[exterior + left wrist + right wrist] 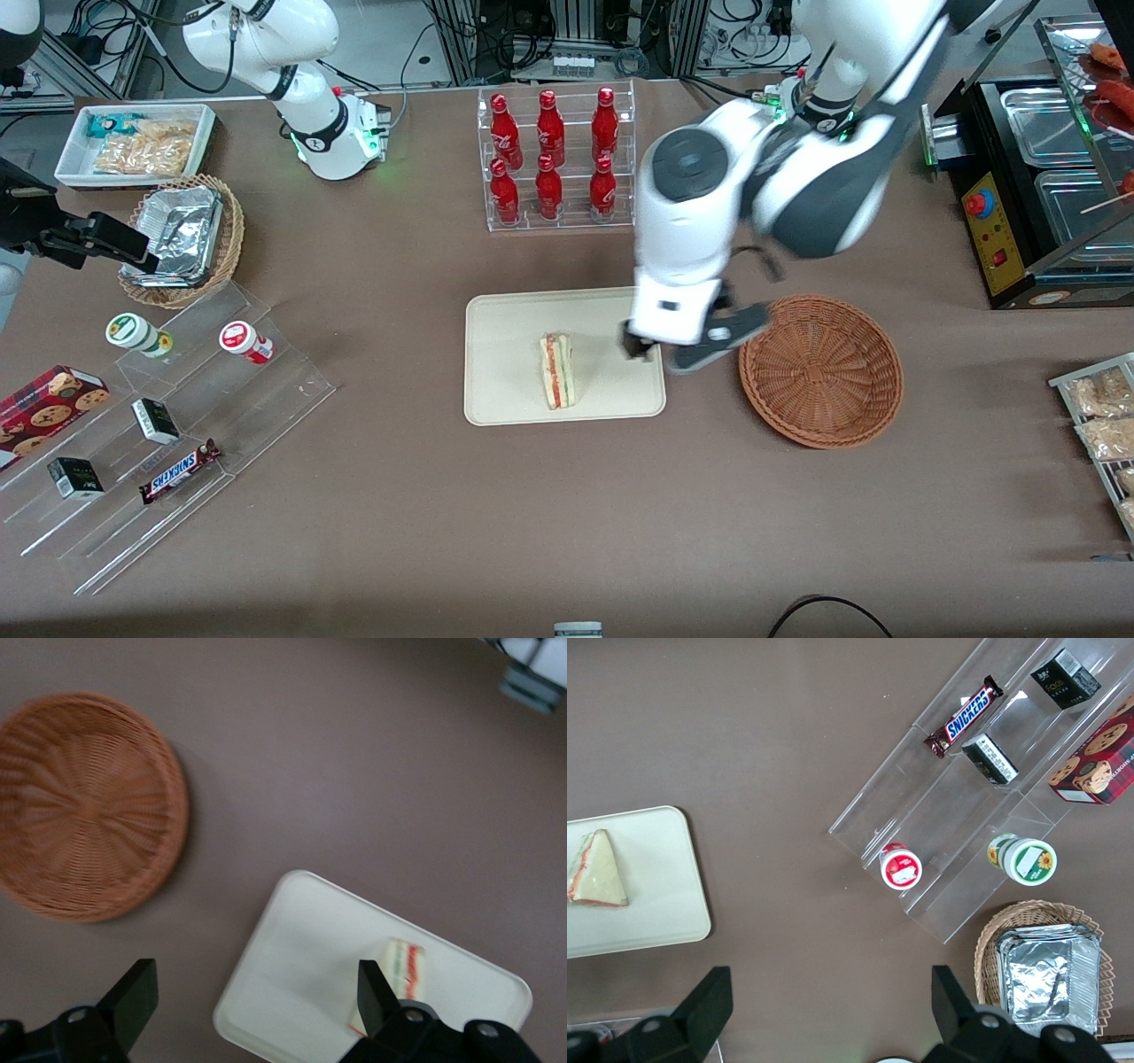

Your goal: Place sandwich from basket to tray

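— Wicker first: reddish-brown basket lying empty on the brown tablecloth, just beside the claw, toward the working arm's end of the table.

— And cream-beige under the claw! Tray flat there, claw hanging over its edge nearest the basket. Released, fingers spread wide, gripping nothing.

— Sandwich?

— On the tray, no longer in the basket. Pale triangular wedge near the tray's middle, red-orange and green filling showing along one side. Close by the claw, on the side away from the basket, not touching it. Same from the wrist: wedge just past one fingertip, gap between them.

— Elsewhere?

— Farther from the front camera than the claw, clear rack of red bottles. Well off toward the parked arm's end, stepped acrylic stand carrying a Snickers bar and small jars, plus a lighter wicker basket with foil container.
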Controlling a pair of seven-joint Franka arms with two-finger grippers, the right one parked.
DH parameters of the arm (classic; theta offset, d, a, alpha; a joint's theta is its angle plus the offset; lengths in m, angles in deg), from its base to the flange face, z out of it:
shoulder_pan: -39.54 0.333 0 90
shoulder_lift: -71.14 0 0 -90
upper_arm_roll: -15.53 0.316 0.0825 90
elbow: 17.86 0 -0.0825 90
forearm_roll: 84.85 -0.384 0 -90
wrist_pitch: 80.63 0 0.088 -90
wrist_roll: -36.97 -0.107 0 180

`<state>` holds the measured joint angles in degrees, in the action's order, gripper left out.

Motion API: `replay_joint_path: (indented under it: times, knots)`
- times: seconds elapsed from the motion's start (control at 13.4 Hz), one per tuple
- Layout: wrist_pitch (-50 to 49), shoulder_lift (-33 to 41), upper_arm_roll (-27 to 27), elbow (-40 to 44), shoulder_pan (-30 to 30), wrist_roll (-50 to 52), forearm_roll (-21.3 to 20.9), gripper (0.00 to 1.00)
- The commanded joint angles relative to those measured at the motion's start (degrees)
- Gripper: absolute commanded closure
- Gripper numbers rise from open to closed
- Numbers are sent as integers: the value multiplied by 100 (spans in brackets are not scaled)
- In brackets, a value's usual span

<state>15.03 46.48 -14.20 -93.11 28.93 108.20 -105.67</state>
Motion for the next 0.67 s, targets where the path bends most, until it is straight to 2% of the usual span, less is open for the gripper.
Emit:
replay_joint_path:
  times: [0.0,0.15,0.3,0.45,0.6]
  knots:
    - [-791,829,2,-534,418,-370,148,0]
    - [-874,1243,19,-798,866,-977,595,0]
    - [-1092,1577,11,-939,1332,-1723,711,0]
    - [-1470,1867,89,-948,1675,-2609,1088,0]
    - [-1813,2140,894,-940,1467,-3602,1456,0]
